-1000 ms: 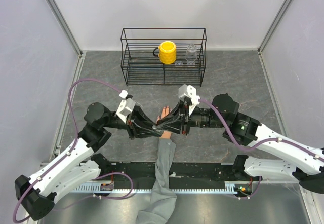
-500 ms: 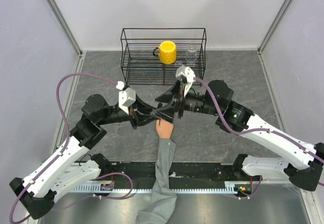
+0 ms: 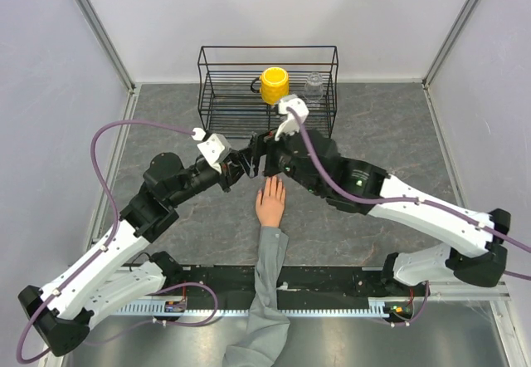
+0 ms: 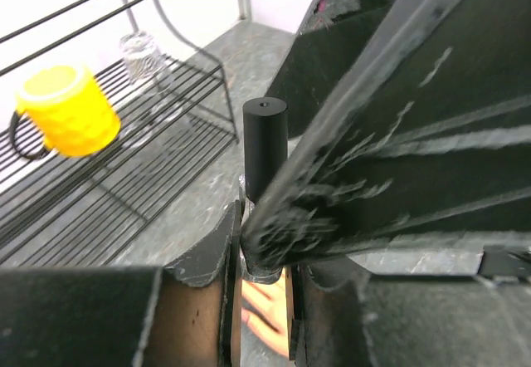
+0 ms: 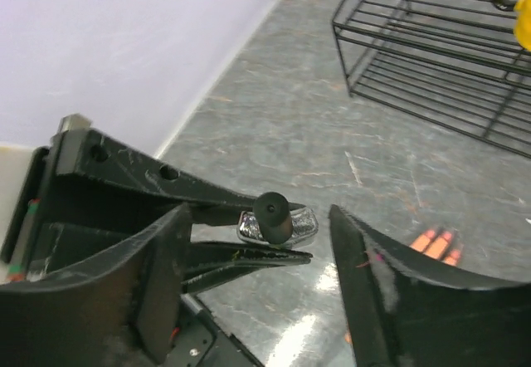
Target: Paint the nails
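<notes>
The peach mannequin hand [image 3: 270, 203] lies palm down on the table, its grey sleeve [image 3: 270, 280] running toward the near edge. The nails [image 5: 433, 239] show as small orange fingertips in the right wrist view. Just beyond the fingers, my left gripper [image 3: 247, 168] is shut on a small glittery nail polish bottle [image 5: 280, 227] with a black cap [image 4: 265, 141]. The bottle stands upright between the left fingers [image 4: 203, 296], above the hand [image 4: 270, 317]. My right gripper [image 5: 261, 217] is open, its two fingers standing wide on either side of the cap without touching it.
A black wire rack [image 3: 267, 61] stands at the back, holding a yellow mug [image 3: 275, 85] and a clear glass [image 3: 314, 87]. Both arms meet close in front of the rack. Grey walls close in the left and right sides.
Both grippers have moved from over the mannequin hand toward the rack. The right gripper has opened wide and now sits over the bottle's cap. The left still holds the bottle.
</notes>
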Action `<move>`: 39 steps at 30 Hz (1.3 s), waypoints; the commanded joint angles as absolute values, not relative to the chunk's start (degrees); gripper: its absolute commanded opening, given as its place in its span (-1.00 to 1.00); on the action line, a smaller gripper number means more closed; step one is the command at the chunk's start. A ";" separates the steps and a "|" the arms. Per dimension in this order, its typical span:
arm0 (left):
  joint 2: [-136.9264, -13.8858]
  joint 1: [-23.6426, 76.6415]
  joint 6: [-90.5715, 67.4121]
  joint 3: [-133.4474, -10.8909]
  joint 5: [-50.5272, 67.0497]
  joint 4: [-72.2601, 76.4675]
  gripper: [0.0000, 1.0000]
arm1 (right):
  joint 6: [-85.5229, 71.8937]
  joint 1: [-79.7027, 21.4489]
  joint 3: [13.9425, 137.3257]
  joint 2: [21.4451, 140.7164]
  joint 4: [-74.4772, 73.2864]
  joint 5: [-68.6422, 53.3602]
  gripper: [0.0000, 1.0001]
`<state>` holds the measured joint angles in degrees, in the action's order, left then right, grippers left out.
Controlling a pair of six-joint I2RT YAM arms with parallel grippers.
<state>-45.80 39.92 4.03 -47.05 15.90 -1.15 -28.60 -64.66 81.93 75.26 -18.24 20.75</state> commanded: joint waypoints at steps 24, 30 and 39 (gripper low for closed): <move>-48.86 40.17 -17.55 -43.51 79.15 30.12 -0.97 | -10.46 -59.78 65.50 67.15 -0.92 -23.50 -1.00; -49.40 40.17 -22.78 -41.48 81.04 38.52 -0.96 | -14.05 -56.34 64.78 70.13 6.41 -50.43 -1.00; -47.03 39.82 -5.46 -45.08 68.05 16.09 -0.97 | -15.20 -54.05 64.16 66.19 0.28 -32.21 -0.93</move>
<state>-48.36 37.95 -16.95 -40.84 73.52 19.53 -12.86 -54.78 64.90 66.78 0.89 -48.84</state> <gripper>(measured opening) 0.253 0.089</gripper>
